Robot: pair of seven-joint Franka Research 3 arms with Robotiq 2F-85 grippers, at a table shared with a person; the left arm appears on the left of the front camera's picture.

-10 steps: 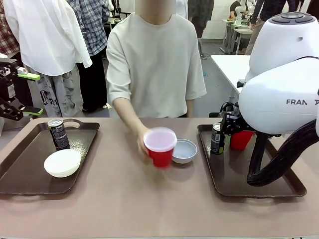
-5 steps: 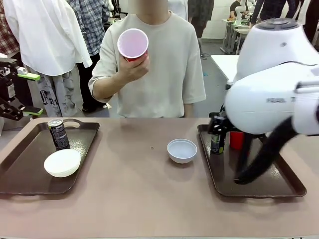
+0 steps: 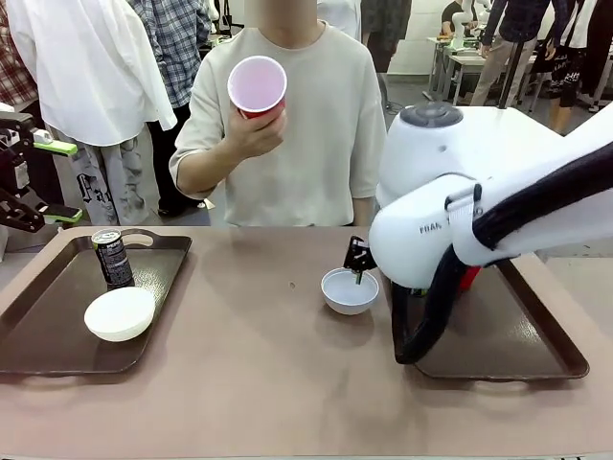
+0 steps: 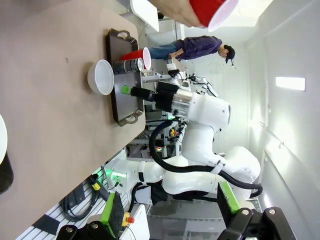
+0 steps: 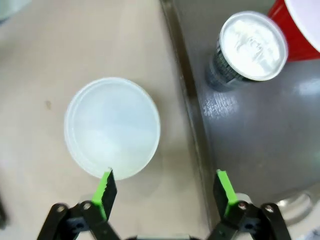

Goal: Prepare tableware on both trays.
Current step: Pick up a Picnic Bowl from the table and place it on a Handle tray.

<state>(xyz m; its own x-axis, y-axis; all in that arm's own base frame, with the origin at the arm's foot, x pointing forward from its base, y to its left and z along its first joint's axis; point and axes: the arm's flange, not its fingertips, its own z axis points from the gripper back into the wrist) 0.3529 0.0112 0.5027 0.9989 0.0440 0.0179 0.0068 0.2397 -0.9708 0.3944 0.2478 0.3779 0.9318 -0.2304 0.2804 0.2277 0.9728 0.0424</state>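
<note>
A: Light?
B: Bright, even, from overhead. Front view has a soft shadow just under the pale bowl (image 3: 350, 290).
A: Glare?
B: Right wrist view: the can (image 5: 252, 45) beside the bowl has its lid blown white, sheen on the tray (image 5: 260, 130) near it, whole frame soft. Left wrist view: room beyond the bowl overexposed, edges bend.

free: table (image 3: 239, 374) middle | blocked: bowl (image 3: 350, 290), right arm (image 3: 431, 230) above it
</note>
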